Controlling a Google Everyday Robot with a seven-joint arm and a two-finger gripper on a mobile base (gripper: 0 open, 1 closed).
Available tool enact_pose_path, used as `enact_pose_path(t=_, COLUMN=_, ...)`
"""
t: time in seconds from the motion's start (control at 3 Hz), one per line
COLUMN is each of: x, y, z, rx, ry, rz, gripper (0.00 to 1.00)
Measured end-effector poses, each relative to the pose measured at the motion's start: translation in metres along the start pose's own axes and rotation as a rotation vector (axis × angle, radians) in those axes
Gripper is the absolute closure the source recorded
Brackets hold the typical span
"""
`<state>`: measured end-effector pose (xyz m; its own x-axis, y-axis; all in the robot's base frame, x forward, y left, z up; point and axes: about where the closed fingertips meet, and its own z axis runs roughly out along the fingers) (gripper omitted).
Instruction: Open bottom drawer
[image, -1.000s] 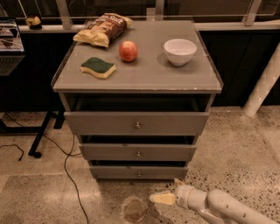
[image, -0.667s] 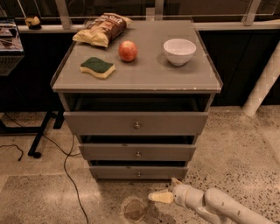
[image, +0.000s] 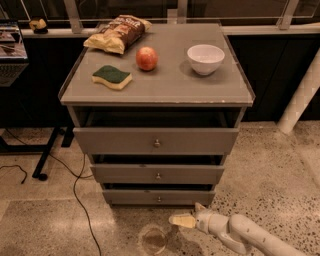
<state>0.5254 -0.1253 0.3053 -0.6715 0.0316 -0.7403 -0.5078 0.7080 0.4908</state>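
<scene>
The bottom drawer (image: 159, 196) is the lowest and narrowest of three grey fronts, with a small round metal knob (image: 159, 199) at its centre. It stands out slightly from the cabinet, as do the two drawers above it. My gripper (image: 182, 220) is on the end of the white arm (image: 240, 234), which comes in from the lower right. It is low over the floor, just in front of the bottom drawer, below and a little right of the knob. It does not touch the drawer front.
On the cabinet top (image: 165, 85) lie a chip bag (image: 117, 32), an apple (image: 147, 58), a green-and-yellow sponge (image: 112, 77) and a white bowl (image: 205, 59). A black cable (image: 77, 192) runs over the floor at left. A round mark (image: 152, 240) is on the floor beside the gripper. A white pillar (image: 302, 97) stands at right.
My gripper has moved slightly down and toward the bottom drawer front. The drawers have not moved.
</scene>
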Motion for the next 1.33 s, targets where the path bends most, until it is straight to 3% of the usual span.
enact_pose_path(t=0.33, x=-0.0011, y=-0.0204, z=0.0168, rx=0.034, ry=0.001, rz=0.039, gripper=0.0)
enact_pose_path(t=0.67, x=-0.0022, y=-0.0212, z=0.0177, rx=0.034, ry=0.0, rz=0.039, gripper=0.0)
enact_pose_path(t=1.0, x=-0.0021, y=-0.0212, z=0.0177, rx=0.034, ry=0.0, rz=0.039, gripper=0.17)
enact_pose_path(t=1.33, x=-0.0021, y=-0.0211, z=0.0177, rx=0.034, ry=0.0, rz=0.039, gripper=0.4)
